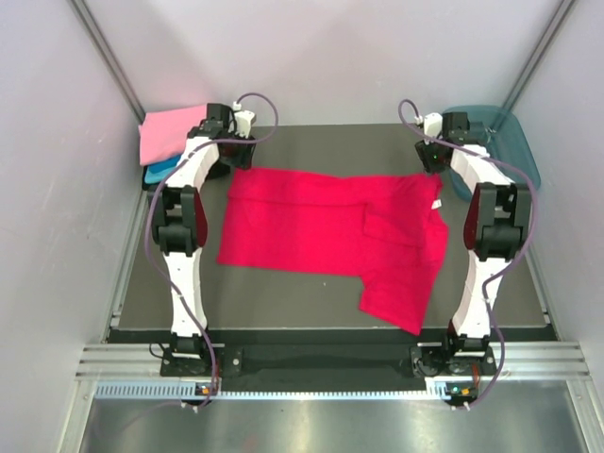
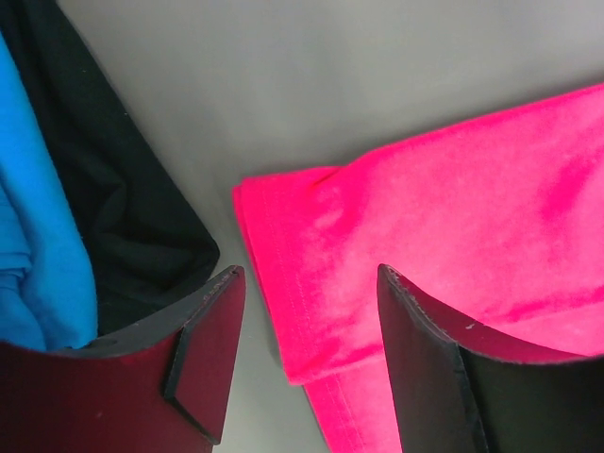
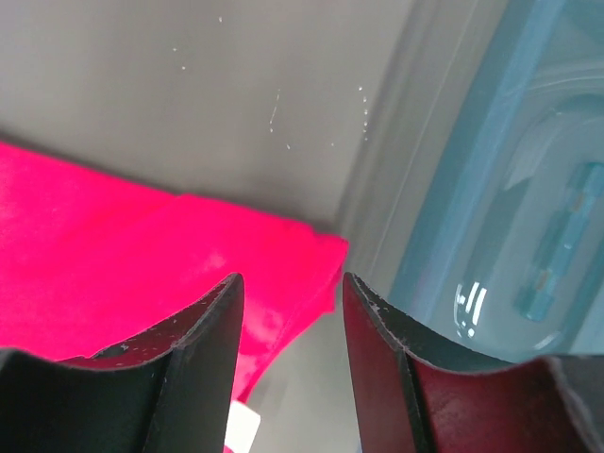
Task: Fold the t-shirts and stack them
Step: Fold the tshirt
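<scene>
While red t-shirt (image 1: 330,226) lay spread mid-surface (image 1: 283,297), L gripper (image 2: 307,311) & R gripper (image 3: 288,311) hovered over its far corners, fingers apart, gripping nothing; pink t-shirt (image 1: 168,132) stacked far-left.

We see even, diffuse overhead light, with only faint shadows beneath the red shirt (image 1: 321,226). The shirt's colour saturates towards pink in the left wrist view. Both wrist views blur the nearby fingers (image 2: 203,363). Bright glare spots sit on the teal tub (image 3: 528,236), right of the shirt.
</scene>
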{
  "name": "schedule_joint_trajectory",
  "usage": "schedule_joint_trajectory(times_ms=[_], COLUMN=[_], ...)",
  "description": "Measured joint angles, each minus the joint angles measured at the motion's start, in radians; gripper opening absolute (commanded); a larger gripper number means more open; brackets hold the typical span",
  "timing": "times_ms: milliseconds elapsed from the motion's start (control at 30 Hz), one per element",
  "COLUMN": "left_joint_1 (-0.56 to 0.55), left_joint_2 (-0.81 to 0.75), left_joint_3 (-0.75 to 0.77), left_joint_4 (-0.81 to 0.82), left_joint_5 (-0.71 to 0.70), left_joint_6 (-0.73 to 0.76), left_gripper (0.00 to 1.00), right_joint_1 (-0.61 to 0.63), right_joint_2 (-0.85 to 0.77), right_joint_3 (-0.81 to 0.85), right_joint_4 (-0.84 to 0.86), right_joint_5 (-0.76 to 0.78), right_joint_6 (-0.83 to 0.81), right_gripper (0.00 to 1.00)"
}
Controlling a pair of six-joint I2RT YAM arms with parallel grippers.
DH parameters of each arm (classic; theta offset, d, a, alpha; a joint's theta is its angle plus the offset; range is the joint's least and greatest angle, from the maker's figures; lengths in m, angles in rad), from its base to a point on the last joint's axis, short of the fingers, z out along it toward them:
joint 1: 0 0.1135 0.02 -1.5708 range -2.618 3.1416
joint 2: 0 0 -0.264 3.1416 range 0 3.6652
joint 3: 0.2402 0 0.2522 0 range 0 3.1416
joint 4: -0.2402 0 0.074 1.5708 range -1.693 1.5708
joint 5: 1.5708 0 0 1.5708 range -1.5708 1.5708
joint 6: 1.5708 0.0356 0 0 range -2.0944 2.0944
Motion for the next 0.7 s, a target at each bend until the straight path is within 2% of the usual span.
schedule_joint_trajectory(times_ms=[433, 533, 700], left_joint_1=[0.0, 0.0, 0.0], left_joint_2=[0.118, 0.135, 0.15], left_joint_3=[0.066, 0.068, 0.069], left_joint_4=[0.019, 0.02, 0.02], left_joint_5=[-0.071, -0.077, -0.083], left_joint_6=[0.001, 0.001, 0.0], left_gripper=[0.63, 0.59, 0.4], right_joint_1=[0.001, 0.002, 0.001], right_joint_2=[0.064, 0.065, 0.074], right_joint_3=[0.009, 0.009, 0.009], right_joint_4=[0.013, 0.013, 0.015], right_joint_5=[0.035, 0.035, 0.039], right_joint_6=[-0.013, -0.021, -0.028], right_gripper=[0.48, 0.48, 0.42])
